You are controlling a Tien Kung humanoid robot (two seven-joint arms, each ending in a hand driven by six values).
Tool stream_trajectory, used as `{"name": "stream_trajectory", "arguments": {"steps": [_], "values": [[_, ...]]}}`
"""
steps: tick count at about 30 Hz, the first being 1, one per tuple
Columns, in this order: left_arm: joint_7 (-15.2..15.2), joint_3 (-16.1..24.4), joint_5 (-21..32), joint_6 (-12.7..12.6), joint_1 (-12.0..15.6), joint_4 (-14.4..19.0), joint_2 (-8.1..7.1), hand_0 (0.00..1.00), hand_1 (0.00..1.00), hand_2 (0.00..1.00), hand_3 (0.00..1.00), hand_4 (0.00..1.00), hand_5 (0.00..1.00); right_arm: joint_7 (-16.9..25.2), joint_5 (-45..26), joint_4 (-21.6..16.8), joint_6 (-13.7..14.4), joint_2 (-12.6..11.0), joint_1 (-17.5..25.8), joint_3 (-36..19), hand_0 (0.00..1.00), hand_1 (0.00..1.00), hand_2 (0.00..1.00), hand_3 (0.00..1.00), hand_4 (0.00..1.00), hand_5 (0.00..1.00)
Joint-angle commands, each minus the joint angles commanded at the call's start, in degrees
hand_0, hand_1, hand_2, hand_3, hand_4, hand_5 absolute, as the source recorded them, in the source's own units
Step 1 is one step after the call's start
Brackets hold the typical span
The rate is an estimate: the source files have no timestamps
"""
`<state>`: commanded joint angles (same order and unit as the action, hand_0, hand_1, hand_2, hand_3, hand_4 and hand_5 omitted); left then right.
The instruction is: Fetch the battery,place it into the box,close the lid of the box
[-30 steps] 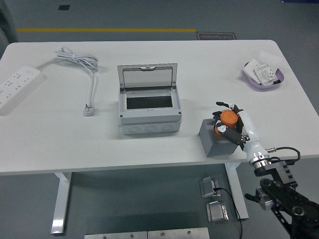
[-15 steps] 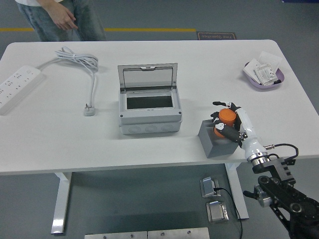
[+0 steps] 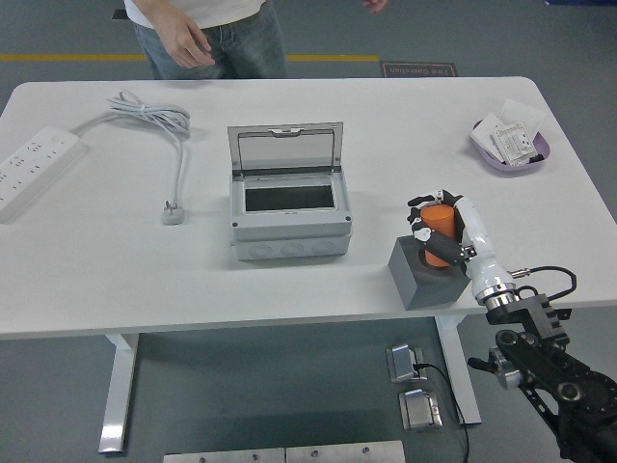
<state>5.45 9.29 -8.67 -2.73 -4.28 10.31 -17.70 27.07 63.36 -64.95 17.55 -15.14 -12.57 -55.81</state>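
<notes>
Since the last frame my right hand [image 3: 442, 234] has tilted the orange battery [image 3: 439, 230] more upright, fingers wrapped around it above the grey block [image 3: 424, 273] near the table's [image 3: 386, 116] front edge. I see the grey box [image 3: 289, 217] well to its left, lid [image 3: 285, 147] standing open. Across the table a person [image 3: 207, 34] has stepped further in.
</notes>
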Motion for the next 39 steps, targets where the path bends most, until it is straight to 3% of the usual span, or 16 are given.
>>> {"name": "stream_trajectory", "arguments": {"steps": [7, 15, 21, 32, 39], "values": [[0.21, 0.84, -0.85, -0.01, -0.13, 0.0, -0.11, 0.627, 0.703, 0.654, 0.611, 0.662, 0.165, -2.09, 1.97, 0.65, 1.34, -1.39, -4.82, 3.61, 0.062, 0.235, 0.366, 0.417, 0.075, 0.002], [0.85, 2.38, -2.33, 0.08, -0.18, 0.0, -0.21, 0.63, 0.704, 0.66, 0.614, 0.668, 0.172, -10.49, 11.32, 2.02, 1.44, -1.35, -14.4, 11.58, 0.075, 0.243, 0.369, 0.415, 0.064, 0.002], [1.23, 2.96, -3.28, 0.19, -0.51, 0.0, -0.47, 0.63, 0.706, 0.667, 0.615, 0.671, 0.173, -15.26, 16.33, 6.28, -0.25, 2.04, -22.7, 18.2, 0.075, 0.242, 0.37, 0.414, 0.065, 0.002], [2.16, 4.88, -6.02, 0.38, -1.15, 0.0, -1.0, 0.631, 0.708, 0.665, 0.615, 0.672, 0.174, -18.52, 16.45, 16.75, -2.45, 7.6, -37.43, 28.74, 0.092, 0.256, 0.37, 0.415, 0.075, 0.002], [2.53, 5.49, -7.13, 0.49, -1.55, 0.0, -1.2, 0.631, 0.707, 0.664, 0.615, 0.671, 0.176, -20.14, 15.59, 21.8, -3.26, 11.26, -43.7, 34.99, 0.099, 0.261, 0.37, 0.415, 0.077, 0.002]]}}
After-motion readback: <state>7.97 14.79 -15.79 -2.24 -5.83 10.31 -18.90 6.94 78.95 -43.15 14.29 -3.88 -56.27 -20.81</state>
